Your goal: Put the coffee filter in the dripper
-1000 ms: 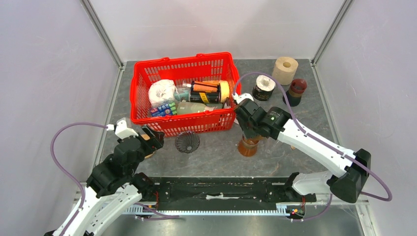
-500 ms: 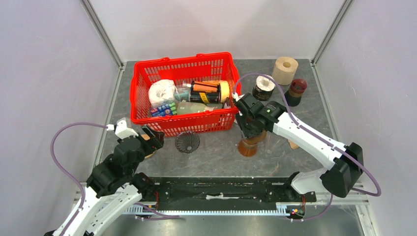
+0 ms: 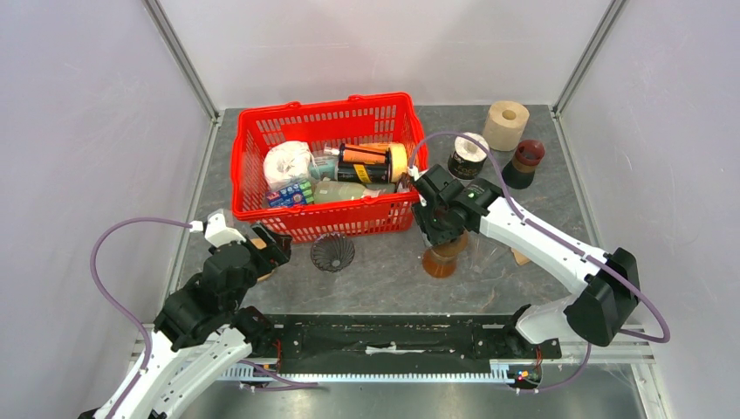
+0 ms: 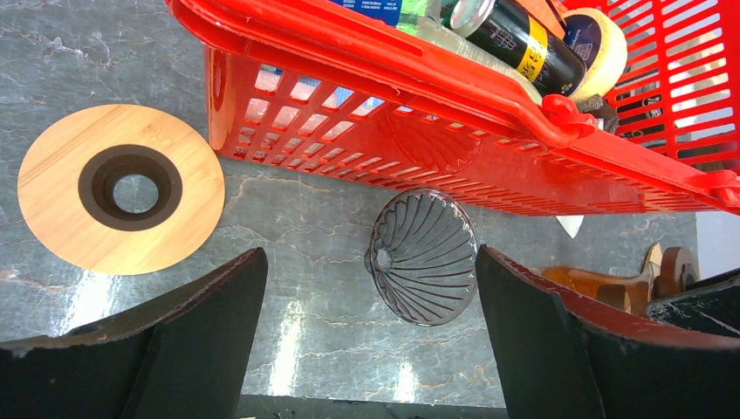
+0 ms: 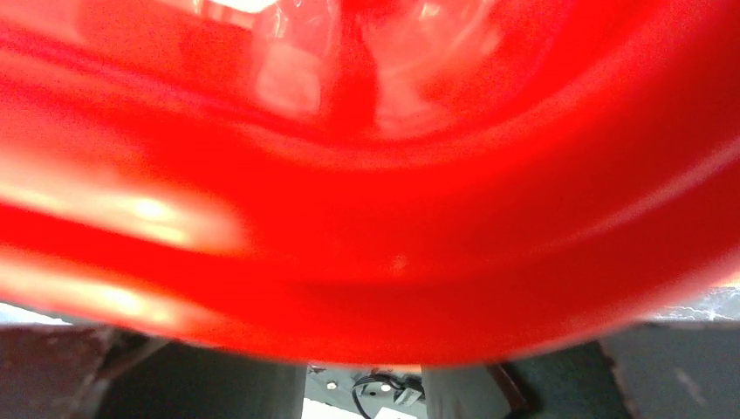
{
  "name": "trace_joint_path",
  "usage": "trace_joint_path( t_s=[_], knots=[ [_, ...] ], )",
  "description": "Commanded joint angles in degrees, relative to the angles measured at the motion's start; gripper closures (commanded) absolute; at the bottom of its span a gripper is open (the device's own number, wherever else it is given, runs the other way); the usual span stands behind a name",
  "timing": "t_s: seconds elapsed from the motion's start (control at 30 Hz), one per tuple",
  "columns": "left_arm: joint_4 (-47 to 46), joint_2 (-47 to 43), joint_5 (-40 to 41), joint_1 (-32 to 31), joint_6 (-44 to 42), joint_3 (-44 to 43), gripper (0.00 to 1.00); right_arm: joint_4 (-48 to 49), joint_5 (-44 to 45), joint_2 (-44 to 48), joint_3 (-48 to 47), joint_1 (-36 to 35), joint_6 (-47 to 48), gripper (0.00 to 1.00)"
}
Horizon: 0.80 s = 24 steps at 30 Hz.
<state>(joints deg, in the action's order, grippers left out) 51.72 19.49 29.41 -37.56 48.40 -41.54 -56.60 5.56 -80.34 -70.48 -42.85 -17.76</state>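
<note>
With the dripper (image 3: 332,252) on the desk (image 3: 384,272) by the red basket (image 3: 325,110), the left end effector (image 4: 371,288) spread and the right end effector (image 3: 425,199), its grip impossible to tell, close against the basket, finding and pinching the mostly hidden coffee filter seemed next.

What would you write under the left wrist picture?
Left hand open over the ribbed dripper, beside the red basket and a wooden ring.

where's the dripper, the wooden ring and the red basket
dripper (image 4: 426,260), left wrist view, ribbed inner wall
wooden ring (image 4: 188,208), left wrist view, bamboo face
red basket (image 4: 419,148), left wrist view, near side wall
</note>
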Motion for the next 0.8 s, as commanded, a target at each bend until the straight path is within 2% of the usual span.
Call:
trace_joint_path(
  t_s=[0.0, 0.3, 0.37, 0.43, 0.67, 0.77],
  knots=[
    [-0.92, 0.06, 0.34, 0.3, 2.13, 0.22, 0.05, 0.09, -0.23, 0.74, -0.28, 0.22, 0.04, 0.49],
    [-0.3, 0.03, 0.56, 0.3, 2.31, -0.24, 0.05, -0.44, 2.08, 5.42, -0.72, 0.22, 0.2, 0.26],
    [-0.07, 0.06, 0.46, 0.3, 2.29, -0.48, 0.05, -0.31, 4.0, 7.5, -0.68, 0.23, -0.31, 0.17],
    [0.09, -0.04, 0.47, 0.25, 2.35, -0.51, 0.05, 0.1, 6.17, 9.67, -0.39, 0.22, -1.37, 0.03],
    [1.34, -0.07, -1.12, 0.29, 3.36, -0.69, 0.05, 2.04, 10.83, 15.14, 1.56, 0.27, -5.01, 0.03],
    [1.37, 1.25, -4.17, 0.29, 3.89, -0.1, 0.05, 4.04, 12.74, 16.76, 3.04, 0.22, -5.81, 0.03]
  ],
)
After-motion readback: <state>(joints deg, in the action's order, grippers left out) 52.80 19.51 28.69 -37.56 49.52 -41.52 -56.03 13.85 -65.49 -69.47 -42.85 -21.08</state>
